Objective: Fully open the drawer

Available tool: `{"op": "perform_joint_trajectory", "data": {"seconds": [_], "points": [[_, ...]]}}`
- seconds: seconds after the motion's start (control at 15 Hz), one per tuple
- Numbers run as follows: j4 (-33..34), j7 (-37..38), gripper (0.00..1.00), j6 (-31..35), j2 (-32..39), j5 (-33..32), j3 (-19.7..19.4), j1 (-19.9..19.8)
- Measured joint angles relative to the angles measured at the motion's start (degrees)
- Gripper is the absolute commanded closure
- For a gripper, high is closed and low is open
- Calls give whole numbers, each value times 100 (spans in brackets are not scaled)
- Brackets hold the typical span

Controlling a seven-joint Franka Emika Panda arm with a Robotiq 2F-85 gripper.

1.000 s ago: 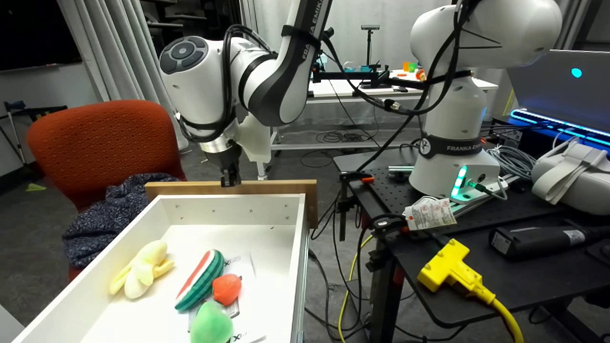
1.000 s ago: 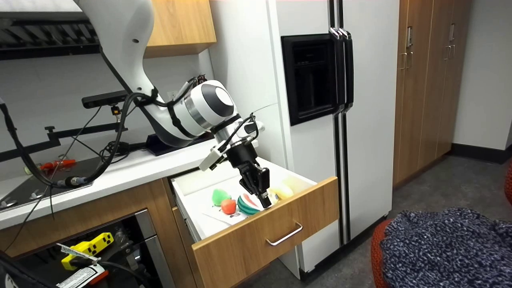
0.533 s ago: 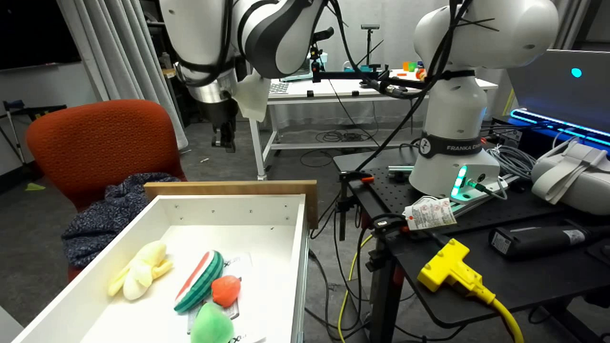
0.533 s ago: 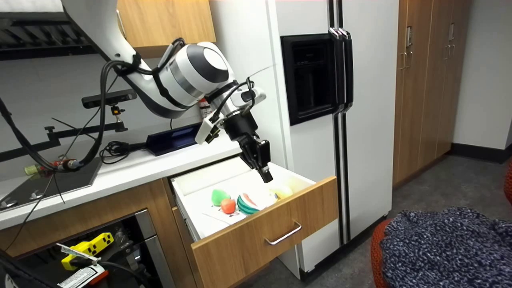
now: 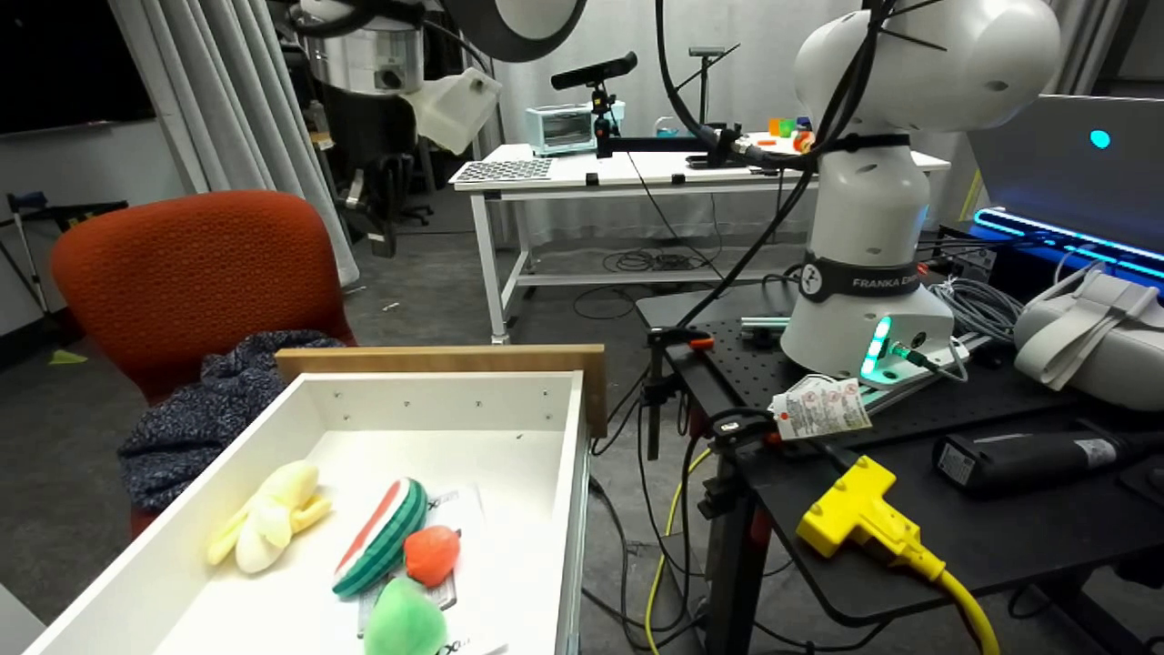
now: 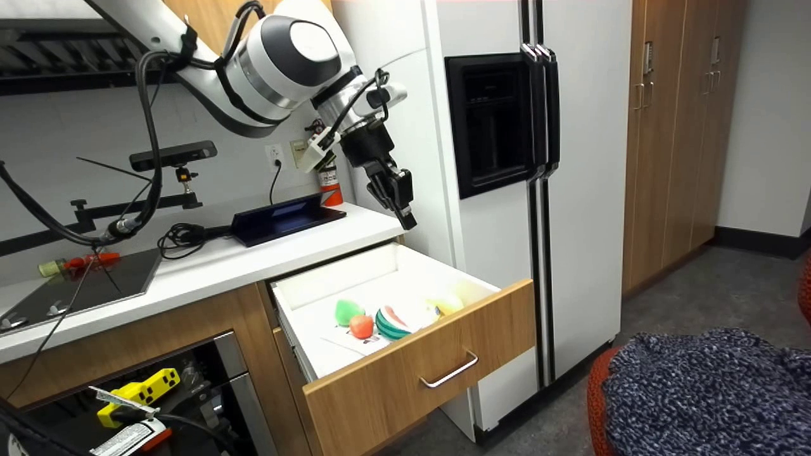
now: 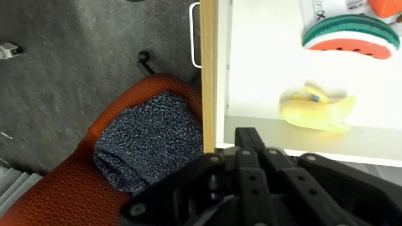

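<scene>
The drawer stands pulled out from the counter, with a wooden front point(image 6: 380, 399) and white inner walls; it also shows in an exterior view point(image 5: 442, 360) and in the wrist view point(image 7: 208, 78). Its metal handle point(image 6: 451, 373) is on the outer face and shows in the wrist view point(image 7: 191, 34). My gripper point(image 6: 408, 220) is above the drawer, apart from it; it also shows in an exterior view point(image 5: 382, 244). In the wrist view its fingertips point(image 7: 249, 135) meet with nothing between them, over the drawer's front corner.
Inside the drawer lie a plush banana point(image 5: 273, 514), a watermelon slice point(image 5: 382, 537), a red fruit point(image 5: 432, 553) and a green fruit point(image 5: 405, 619). An orange chair point(image 5: 195, 282) with a dark cloth point(image 5: 214, 418) stands near the drawer front. A fridge point(image 6: 583, 190) stands beside the drawer.
My gripper has risen from the top of the drawer front to well above it, staying shut. The drawer and the things in it have not visibly moved.
</scene>
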Motion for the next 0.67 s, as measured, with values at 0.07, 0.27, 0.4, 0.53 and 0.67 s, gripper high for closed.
{"op": "perform_joint_trajectory", "data": {"seconds": [0.07, 0.27, 0.4, 0.53, 0.67], "points": [[-8, -207, 100, 117, -74, 282, 57, -25], [-81, -997, 100, 542, -236, 1301, 183, -49], [-129, -1568, 100, 779, -289, 1967, 252, -49], [-139, -2154, 100, 908, -315, 2614, 317, -49], [-140, -2748, 74, 972, -333, 3214, 368, -44]]}}
